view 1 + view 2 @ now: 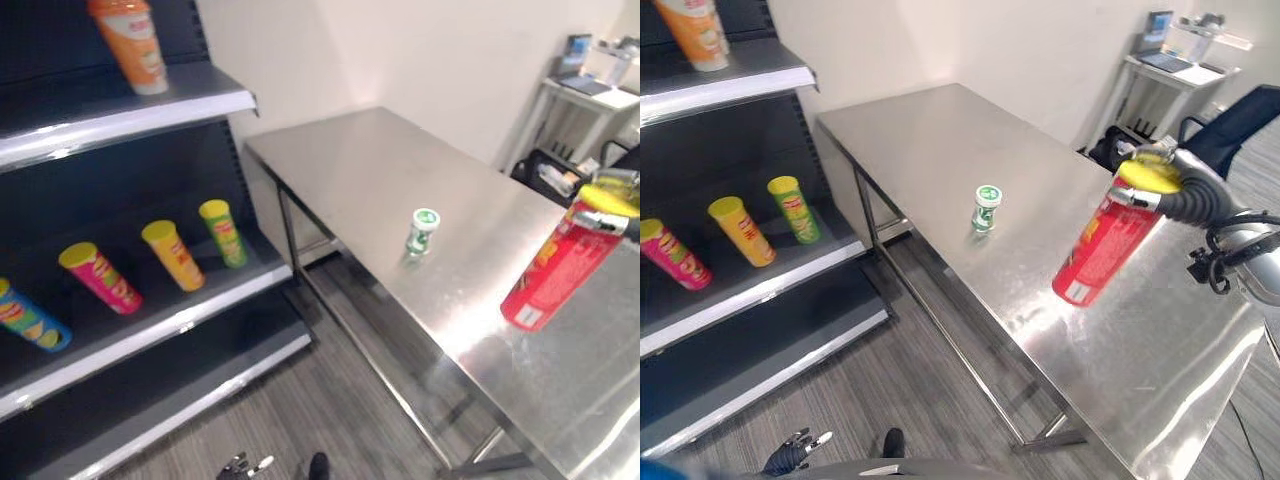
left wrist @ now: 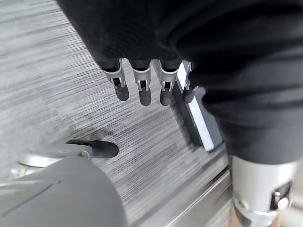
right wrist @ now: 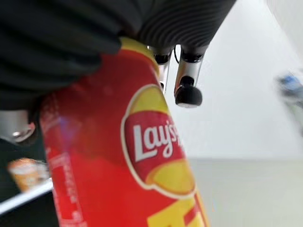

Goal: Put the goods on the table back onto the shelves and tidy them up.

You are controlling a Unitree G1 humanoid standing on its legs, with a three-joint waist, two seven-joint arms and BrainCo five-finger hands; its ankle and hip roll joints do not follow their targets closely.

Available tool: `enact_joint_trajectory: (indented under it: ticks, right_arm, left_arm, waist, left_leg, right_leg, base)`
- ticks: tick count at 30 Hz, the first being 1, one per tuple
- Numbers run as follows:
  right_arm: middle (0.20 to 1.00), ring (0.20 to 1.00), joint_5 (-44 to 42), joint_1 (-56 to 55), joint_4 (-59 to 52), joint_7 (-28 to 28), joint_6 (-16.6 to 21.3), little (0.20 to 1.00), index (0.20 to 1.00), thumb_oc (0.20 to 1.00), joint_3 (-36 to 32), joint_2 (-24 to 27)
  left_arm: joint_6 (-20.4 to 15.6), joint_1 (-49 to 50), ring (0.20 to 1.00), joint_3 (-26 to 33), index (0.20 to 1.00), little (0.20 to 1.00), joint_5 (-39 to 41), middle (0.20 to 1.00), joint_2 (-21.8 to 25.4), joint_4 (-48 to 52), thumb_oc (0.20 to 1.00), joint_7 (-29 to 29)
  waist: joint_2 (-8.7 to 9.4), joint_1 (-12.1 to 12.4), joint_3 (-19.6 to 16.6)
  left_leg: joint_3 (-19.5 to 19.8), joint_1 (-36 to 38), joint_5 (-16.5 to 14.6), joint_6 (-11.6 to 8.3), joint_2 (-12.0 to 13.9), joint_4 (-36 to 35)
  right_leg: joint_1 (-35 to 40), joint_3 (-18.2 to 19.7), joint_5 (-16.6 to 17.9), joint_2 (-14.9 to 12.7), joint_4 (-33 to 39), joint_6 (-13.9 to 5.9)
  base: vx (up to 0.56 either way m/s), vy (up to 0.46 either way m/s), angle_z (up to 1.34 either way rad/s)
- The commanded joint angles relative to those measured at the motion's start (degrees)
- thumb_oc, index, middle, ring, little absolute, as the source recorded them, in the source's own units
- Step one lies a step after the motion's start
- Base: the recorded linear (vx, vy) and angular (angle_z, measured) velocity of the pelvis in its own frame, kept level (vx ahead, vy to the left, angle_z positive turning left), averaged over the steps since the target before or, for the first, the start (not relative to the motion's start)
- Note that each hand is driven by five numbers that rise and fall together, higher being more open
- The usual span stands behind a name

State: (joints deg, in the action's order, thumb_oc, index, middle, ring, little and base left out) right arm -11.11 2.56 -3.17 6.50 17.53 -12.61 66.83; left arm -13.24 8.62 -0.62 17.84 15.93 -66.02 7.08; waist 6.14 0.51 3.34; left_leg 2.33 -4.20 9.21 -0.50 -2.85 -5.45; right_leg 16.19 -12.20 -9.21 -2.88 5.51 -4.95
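Nearest to you, low over the grey wood-grain floor (image 2: 71, 71), your left hand (image 1: 792, 452) hangs idle by the robot's side; its wrist view shows the fingers (image 2: 142, 90) relaxed and nearly straight, holding nothing

Your right hand (image 1: 1175, 185) is up over the near end of the steel surface (image 1: 380, 170), its fingers (image 3: 187, 87) curled around the top of a red crisp can (image 1: 1105, 245) with a yellow lid. You have the can lifted clear of the surface and tilted, base down toward the metal, lid end in the hand. The right wrist view shows the red can (image 3: 123, 161) filling the grip, pressed against the dark ribbed cover

Farther along the surface, well apart from the red can, you can see a small green-and-white cup (image 1: 422, 232) standing upright on its own

To your left stands the dark shelf unit (image 1: 150, 110). On its middle shelf four cans stand in a row: a blue one (image 1: 30, 322) at the outer end, then pink (image 1: 100, 278), yellow (image 1: 174, 255) and green (image 1: 224, 232), none touching. On the shelf above, an orange can (image 1: 132, 42) stands near the edge

Beyond the surface's far right corner, against the pale wall, sits a small white stand (image 1: 1170, 60) with items on top that are too small to make out
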Motion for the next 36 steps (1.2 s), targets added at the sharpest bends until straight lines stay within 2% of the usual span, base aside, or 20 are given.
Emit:
enact_joint_trajectory:
  ticks: [1,4,5,9,11,12,14,15,17,18,19,20,21,22,25,27,28,29,30,36]
  right_arm:
    - [0.2,0.2,2.0,4.8,-4.0,-5.8,4.2,0.2,0.2,0.2,-3.4,-1.1]
    - [0.2,0.2,4.0,6.3,-4.5,-7.4,4.4,0.2,0.2,0.2,-2.3,-1.4]
    - [0.2,0.2,4.9,7.2,-4.8,-8.4,4.9,0.2,0.2,0.2,-1.2,-1.7]
    - [0.2,0.2,6.3,7.2,-5.6,-9.4,5.0,0.2,0.2,0.2,-0.6,-1.9]
    - [0.2,0.2,6.7,7.6,-5.8,-9.9,4.8,0.2,0.2,0.2,0.0,-2.8]
    - [0.2,0.2,6.5,7.6,-6.6,-9.3,4.5,0.2,0.2,0.2,0.0,-3.0]
    - [0.2,0.2,7.4,6.8,-7.2,-8.9,3.7,0.2,0.2,0.2,-0.2,-4.6]
    - [0.2,0.2,8.0,6.8,-7.3,-8.9,3.3,0.2,0.2,0.2,0.1,-5.2]
    - [0.2,0.2,9.6,8.3,-7.4,-9.2,2.9,0.2,0.2,0.2,2.4,-6.5]
    - [0.2,0.2,9.6,8.5,-7.4,-9.2,3.0,0.2,0.2,0.2,2.6,-6.6]
    - [0.2,0.2,10.6,11.5,-7.2,-10.2,1.9,0.2,0.2,0.2,6.0,-7.7]
    - [0.2,0.2,11.1,12.0,-7.6,-10.2,2.0,0.2,0.2,0.2,6.9,-7.8]
    - [0.2,0.2,11.0,12.5,-8.0,-9.7,1.8,0.2,0.2,0.2,8.0,-8.0]
    - [0.2,0.2,11.0,12.6,-8.0,-9.7,1.8,0.2,0.2,0.2,8.1,-8.0]
    - [0.2,0.2,10.6,14.3,-8.3,-8.6,2.2,0.2,0.2,0.2,10.2,-7.8]
    - [0.2,0.2,10.4,15.7,-8.6,-7.7,2.3,0.2,0.2,0.2,12.2,-7.6]
    - [0.2,0.2,10.4,15.9,-8.5,-7.7,2.3,0.2,0.2,0.2,12.4,-7.6]
    - [0.2,0.2,10.4,17.6,-8.9,-6.9,2.7,0.2,0.2,0.2,14.8,-7.8]
    - [0.2,0.2,10.5,17.6,-9.1,-6.6,2.6,0.2,0.2,0.2,15.6,-8.0]
    - [0.2,0.2,11.2,20.2,-8.7,-4.8,2.4,0.2,0.2,0.2,22.1,-10.4]
  left_arm:
    - [-1.4,-2.5,1.0,-0.2,1.0,1.0,3.1,1.0,1.7,0.9,1.0,-0.7]
    - [-1.9,-2.9,1.0,-0.7,1.0,1.0,4.5,1.0,1.8,2.8,1.0,-0.9]
    - [-2.3,-3.5,1.0,-0.5,1.0,1.0,5.0,1.0,1.9,2.7,1.0,-1.4]
    - [-3.1,-3.7,1.0,-0.2,1.0,1.0,5.6,1.0,2.2,3.3,1.0,-2.6]
    - [-3.2,-3.5,1.0,-0.6,1.0,1.0,4.6,1.0,2.4,3.0,1.0,-3.1]
    - [-3.0,-3.4,1.0,-0.8,1.0,1.0,4.4,1.0,2.3,3.3,1.0,-3.0]
    - [-2.6,-4.2,1.0,-2.0,1.0,1.0,0.7,1.0,2.4,1.5,1.0,-2.8]
    - [-2.6,-4.2,1.0,-2.5,1.0,1.0,-0.1,1.0,2.6,1.7,1.0,-2.7]
    - [-2.4,-4.6,1.0,-2.8,1.0,1.0,-0.7,1.0,3.3,1.4,1.0,-2.6]
    - [-2.4,-4.6,1.0,-2.7,1.0,1.0,-0.7,1.0,3.3,1.4,1.0,-2.6]
    - [-2.4,-4.7,1.0,-2.6,1.0,1.0,-1.1,1.0,3.7,1.6,1.0,-3.0]
    - [-2.2,-5.0,1.0,-2.3,1.0,1.0,-1.3,1.0,4.1,2.1,1.0,-3.0]
    - [-1.8,-5.0,1.0,-1.8,1.0,1.0,-1.1,1.0,5.1,3.1,1.0,-2.8]
    - [-1.8,-5.1,1.0,-1.8,1.0,1.0,-1.1,1.0,5.1,3.1,1.0,-2.8]
    - [-1.6,-4.5,1.0,-1.7,1.0,1.0,-1.6,1.0,5.8,3.0,1.0,-2.2]
    - [-1.2,-4.7,1.0,-1.6,1.0,1.0,-1.2,1.0,5.6,2.6,1.0,-1.9]
    - [-1.2,-4.7,1.0,-1.6,1.0,1.0,-1.2,1.0,5.6,2.6,1.0,-1.9]
    - [-1.3,-4.6,1.0,-1.6,1.0,1.0,-1.1,1.0,5.0,2.3,1.0,-1.8]
    - [-1.2,-4.5,1.0,-1.7,1.0,1.0,-1.1,1.0,4.7,2.1,1.0,-1.5]
    - [-1.1,-3.8,1.0,-1.9,1.0,1.0,-1.2,1.0,3.1,3.2,1.0,-1.9]
  waist:
    - [1.11,4.8,0.8]
    - [1.17,5.1,2.2]
    - [0.98,4.4,2.5]
    - [-1.66,2.3,1.2]
    - [-3.43,2.0,0.2]
    - [-4.08,1.7,-0.5]
    - [-4.05,1.1,-2.2]
    - [-3.84,1.1,-2.1]
    - [-2.83,1.4,-1.4]
    - [-2.52,1.5,-1.5]
    - [-2.56,1.8,-0.4]
    - [-3.06,1.7,-0.1]
    - [-3.57,1.1,0.7]
    - [-3.52,1.1,0.6]
    - [-3.89,1.2,1.2]
    - [-3.11,1.2,1.5]
    - [-3.11,1.1,1.5]
    - [-1.82,1.4,1.4]
    - [-1.35,1.5,1.2]
    - [0.2,3.1,1.0]
  left_leg:
    - [0.6,1.2,-5.9,-5.99,6.5,3.2]
    - [-0.1,0.3,-6.7,-6.81,9.5,5.3]
    - [-1.3,2.0,-6.5,-7.04,14.6,5.1]
    - [-2.3,5.2,0.6,-9.85,24.0,4.8]
    - [0.3,7.0,2.8,-12.19,25.5,3.8]
    - [1.6,7.4,2.0,-12.52,25.0,2.6]
    - [-0.3,8.0,-7.3,-11.38,21.9,1.3]
    - [-0.5,8.2,-9.3,-10.6,20.4,1.2]
    - [-1.4,8.9,-11.9,-7.84,15.8,0.5]
    - [-1.6,8.7,-11.9,-7.65,15.4,0.6]
    - [-3.4,8.9,-12.6,-5.49,11.7,0.5]
    - [-3.8,8.5,-12.6,-4.85,10.9,0.5]
    - [-3.7,8.2,-12.5,-3.58,9.4,0.5]
    - [-3.7,8.1,-12.4,-3.59,9.4,0.5]
    - [-3.3,7.7,-11.0,-1.74,7.0,0.5]
    - [-2.8,7.8,-10.3,-1.05,5.0,0.5]
    - [-2.8,7.7,-10.2,-1.05,5.0,0.5]
    - [-2.7,7.8,-9.8,-0.66,2.8,0.5]
    - [-2.5,7.7,-9.8,-0.61,2.1,0.5]
    - [-0.9,5.3,-11.9,-0.97,-0.2,6.1]
  right_leg:
    - [-7.5,-1.8,5.6,-0.6,-0.6,0.51]
    - [-8.4,-4.2,6.6,-2.0,-1.0,0.19]
    - [-9.8,-5.5,7.5,-4.1,-1.6,-0.43]
    - [-11.5,-7.5,8.6,-8.1,-2.1,-2.51]
    - [-11.8,-7.8,10.0,-9.8,-2.2,-3.95]
    - [-11.8,-7.2,10.7,-10.4,-2.1,-4.63]
    - [-11.9,-7.7,14.7,-15.8,-1.2,-7.74]
    - [-12.5,-7.3,16.8,-17.7,-1.7,-8.27]
    - [-15.5,-6.3,25.2,-22.8,-3.8,-9.97]
    - [-15.7,-6.0,25.5,-23.2,-3.7,-10.05]
    - [-18.5,-6.8,30.4,-26.6,-5.2,-9.77]
    - [-19.2,-6.7,27.5,-26.0,-6.2,-8.77]
    - [-20.3,-2.0,21.0,-20.5,-10.5,-6.05]
    - [-20.6,-1.8,20.9,-20.5,-10.7,-5.96]
    - [-20.9,0.6,9.9,-9.3,-16.0,-2.62]
    - [-20.9,2.0,6.4,-3.0,-17.9,-0.61]
    - [-21.0,2.0,6.5,-3.0,-17.9,-0.57]
    - [-19.5,2.9,5.4,1.4,-15.7,1.16]
    - [-18.8,3.4,5.3,2.4,-14.0,1.89]
    - [-13.1,7.2,9.0,3.0,-3.1,2.07]
  base:
    - [-0.18,0.026,0.82]
    - [-0.16,0.153,0.81]
    - [-0.15,0.349,0.65]
    - [-0.07,0.445,0.48]
    - [0.02,0.511,0.72]
    - [0.07,0.685,0.78]
    - [0.06,0.701,0.58]
    - [-0.01,0.537,0.32]
    - [-0.05,0.449,0.12]
    - [-0.14,0.56,0.03]
    - [-0.18,0.536,0.16]
    - [-0.25,0.82,0.28]
    - [-0.15,0.461,0.23]
    - [-0.14,0.422,0.25]
    - [-0.08,0.247,-0.02]
    - [-0.02,0.166,-0.11]
    - [-0.02,0.152,0.17]
    - [-0.02,0.102,0.25]
    - [-0.01,0.105,0.21]
    - [0.02,0.006,0.14]
